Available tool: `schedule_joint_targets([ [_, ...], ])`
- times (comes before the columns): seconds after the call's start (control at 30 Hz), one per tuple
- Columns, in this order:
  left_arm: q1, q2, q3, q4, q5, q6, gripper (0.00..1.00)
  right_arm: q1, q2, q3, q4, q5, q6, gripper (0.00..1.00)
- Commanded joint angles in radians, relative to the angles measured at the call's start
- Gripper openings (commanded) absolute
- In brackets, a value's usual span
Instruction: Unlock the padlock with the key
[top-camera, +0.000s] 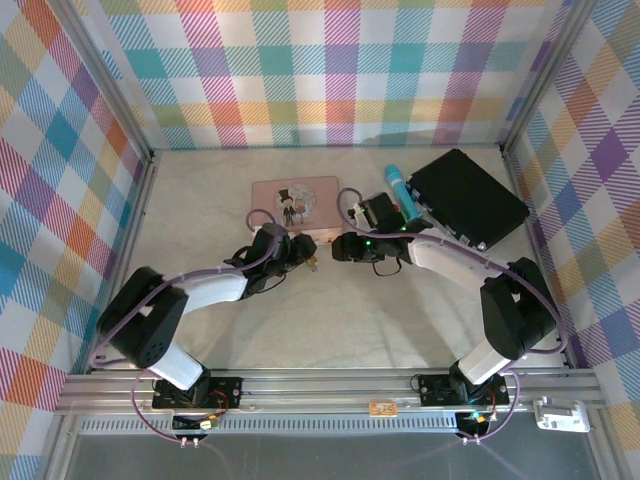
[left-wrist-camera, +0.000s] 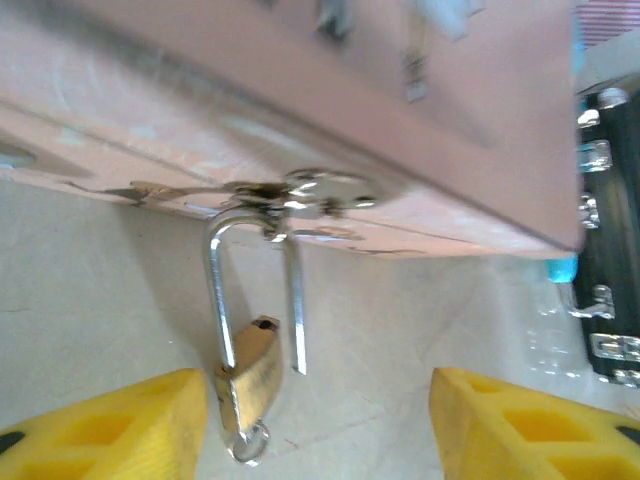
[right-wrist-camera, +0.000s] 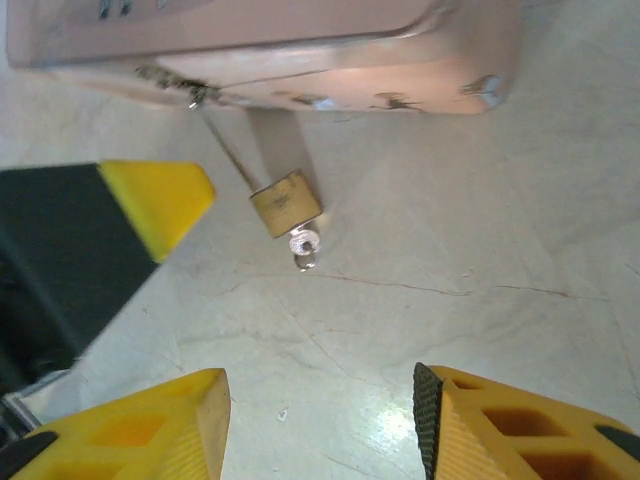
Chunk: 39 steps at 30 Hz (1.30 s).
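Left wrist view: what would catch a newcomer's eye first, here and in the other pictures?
The brass padlock hangs from the latch of the pink tin, its silver shackle open with one leg free. The left gripper stands close by, jaws apart. From above, bright plaid walls enclose the pale table.

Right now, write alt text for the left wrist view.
A brass padlock, its silver shackle open at one end, is hooked through the latch of a pink tin. The left tool stands open at the frame's bottom, yellow fingers apart.
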<state>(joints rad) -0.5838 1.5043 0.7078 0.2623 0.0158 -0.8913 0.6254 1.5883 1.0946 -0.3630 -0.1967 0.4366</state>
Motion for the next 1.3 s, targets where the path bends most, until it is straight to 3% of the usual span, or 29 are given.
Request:
schedule_joint_targets([
  [0.0, 0.047, -0.092, -0.029, -0.119, -0.015, 0.021, 0.64, 0.050, 0.041, 0.055, -0.039, 0.072, -0.104, 0.52],
  [0.3, 0.239, -0.240, -0.090, -0.154, 0.058, -0.017, 0.66, 0.241, 0.251, 0.270, -0.135, 0.287, -0.239, 0.52],
  [0.37, 0.271, -0.248, -0.100, -0.148, 0.076, -0.023, 0.67, 0.268, 0.313, 0.338, -0.190, 0.356, -0.255, 0.56],
  [0.53, 0.315, -0.267, -0.141, -0.124, 0.098, -0.052, 0.66, 0.318, 0.452, 0.457, -0.284, 0.536, -0.251, 0.60],
  [0.7, 0.327, -0.300, -0.173, -0.124, 0.102, -0.065, 0.66, 0.333, 0.525, 0.507, -0.333, 0.675, -0.194, 0.55],
  [0.9, 0.333, -0.348, -0.200, -0.142, 0.085, -0.064, 0.67, 0.335, 0.544, 0.487, -0.272, 0.695, -0.186, 0.45],
  [1.27, 0.337, -0.372, -0.195, -0.151, 0.101, -0.061, 0.66, 0.335, 0.563, 0.448, -0.160, 0.630, -0.167, 0.47],
])
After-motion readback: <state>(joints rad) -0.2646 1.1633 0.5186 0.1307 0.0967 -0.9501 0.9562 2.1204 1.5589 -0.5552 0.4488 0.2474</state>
